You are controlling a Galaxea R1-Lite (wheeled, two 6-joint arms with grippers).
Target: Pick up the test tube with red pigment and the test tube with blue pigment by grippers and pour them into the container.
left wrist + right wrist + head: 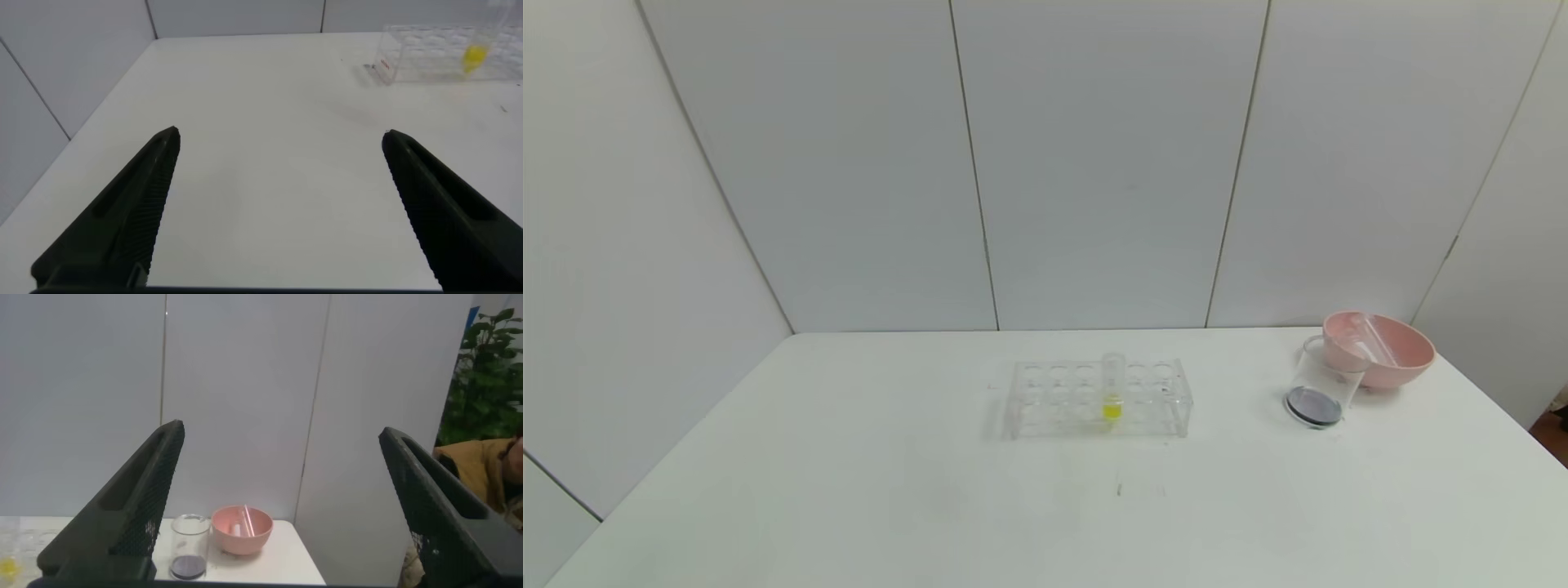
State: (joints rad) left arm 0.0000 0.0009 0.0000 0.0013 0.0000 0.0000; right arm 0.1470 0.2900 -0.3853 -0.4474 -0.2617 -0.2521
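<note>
No tube with red or blue liquid shows in any view. The container [1327, 380], a clear beaker with dark purple liquid at its bottom, stands at the table's right rear; it also shows in the right wrist view [189, 547]. Both grippers are out of the head view. My left gripper [280, 135] is open and empty over bare table, well short of the rack [425, 53]. My right gripper [282, 429] is open and empty, off the table, facing the beaker from a distance.
A clear many-holed rack [1062, 400] at the table's middle holds one tube of yellow liquid [1112, 392]. A pink bowl [1409, 359] behind the beaker holds clear tubes [1380, 341] with no coloured liquid visible. White walls enclose the table [849, 490].
</note>
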